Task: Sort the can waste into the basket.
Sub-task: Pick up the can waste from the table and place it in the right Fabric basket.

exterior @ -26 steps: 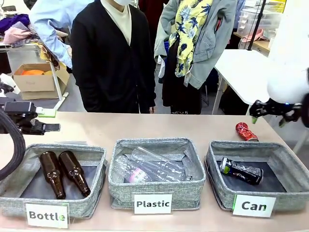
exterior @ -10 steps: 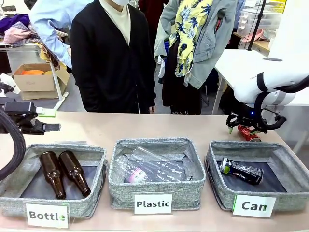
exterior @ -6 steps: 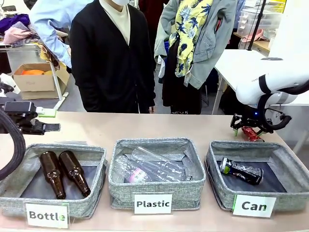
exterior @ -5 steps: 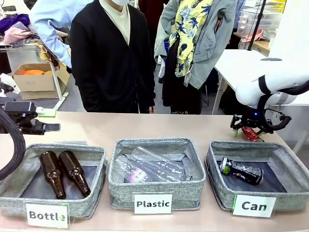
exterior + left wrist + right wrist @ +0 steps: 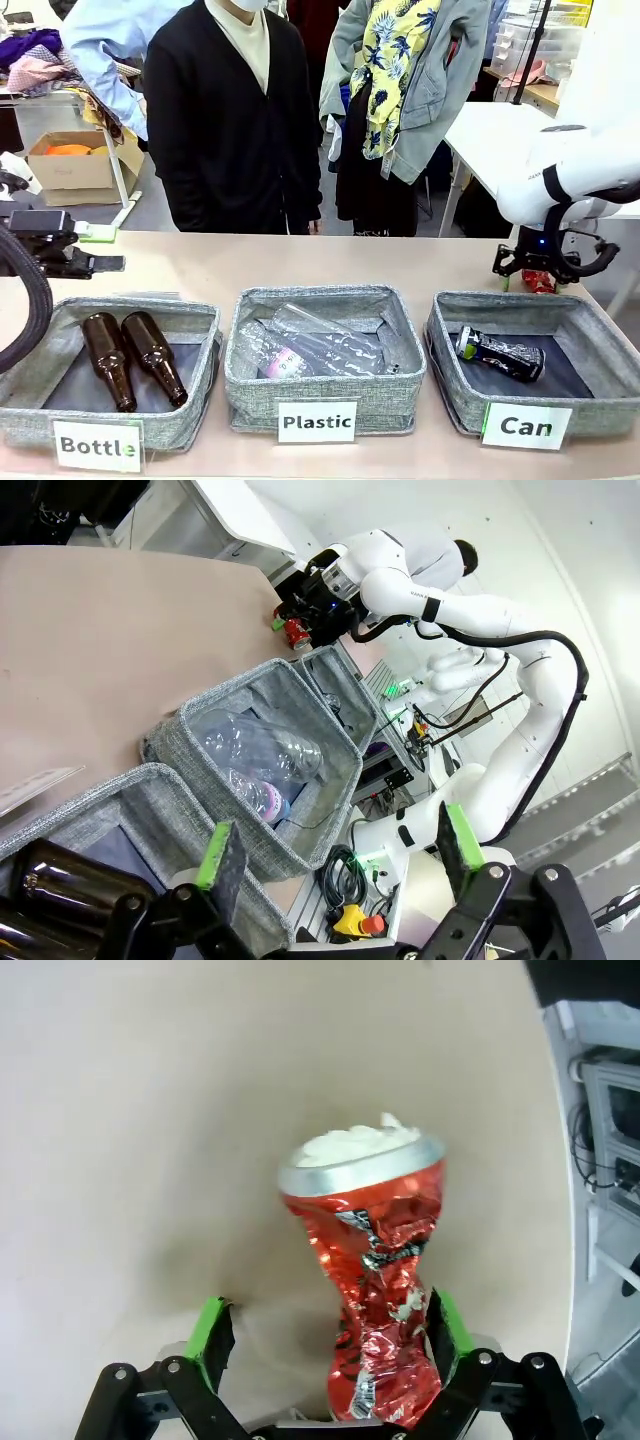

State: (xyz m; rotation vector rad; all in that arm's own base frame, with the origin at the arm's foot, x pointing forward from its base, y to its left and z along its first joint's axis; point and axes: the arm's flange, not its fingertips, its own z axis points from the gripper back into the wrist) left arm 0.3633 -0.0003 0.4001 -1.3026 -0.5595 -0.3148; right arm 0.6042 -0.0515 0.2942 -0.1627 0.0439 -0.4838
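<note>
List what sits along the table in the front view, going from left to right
Two brown bottles in the Bottle bin → clear plastic bottles in the Plastic bin → black can in the Can basket

Front camera faces across table (image 5: 180,262).

Crushed red can (image 5: 375,1290) flat on table; black can (image 5: 499,354) seemingly sideways in basket (image 5: 590,330)

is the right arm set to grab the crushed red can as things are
Probably yes. The right gripper has its jaws open on either side of the crushed shiny red metal can, which lies on the bare table with nothing blocking it.
</note>
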